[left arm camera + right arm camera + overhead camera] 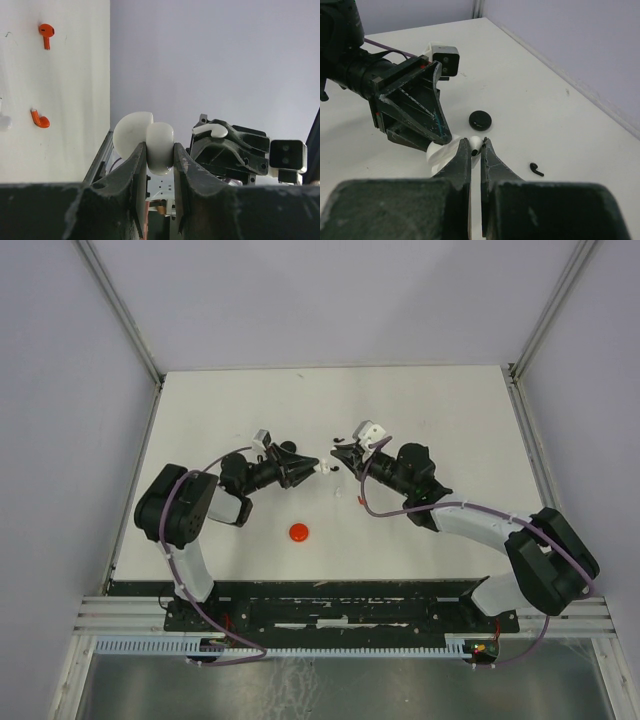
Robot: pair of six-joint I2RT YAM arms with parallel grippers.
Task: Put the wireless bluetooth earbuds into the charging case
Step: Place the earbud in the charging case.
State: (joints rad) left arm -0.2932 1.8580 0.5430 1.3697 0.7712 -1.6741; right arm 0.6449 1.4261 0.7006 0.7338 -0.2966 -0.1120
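Note:
My left gripper (pixel 160 165) is shut on the open white charging case (pixel 159 146), held above the table with its lid (pixel 131 131) swung to the left. My right gripper (pixel 476 146) is shut on a white earbud (pixel 477 143), its tip still short of the case (pixel 437 156). In the top view the two grippers nearly meet at mid-table, left (pixel 311 470) and right (pixel 340 453). The same earbud shows in the left wrist view (pixel 212 130). Two black earbuds (pixel 536 169), two red earbuds (pixel 46 33) (pixel 39 119) and another white earbud (pixel 4 120) lie on the table.
A round black case (pixel 480 120) lies on the table just beyond my right fingertips. A round red case (pixel 299 532) lies nearer the arm bases. Metal frame rails (pixel 120 308) and grey walls bound the white table (pixel 450 410).

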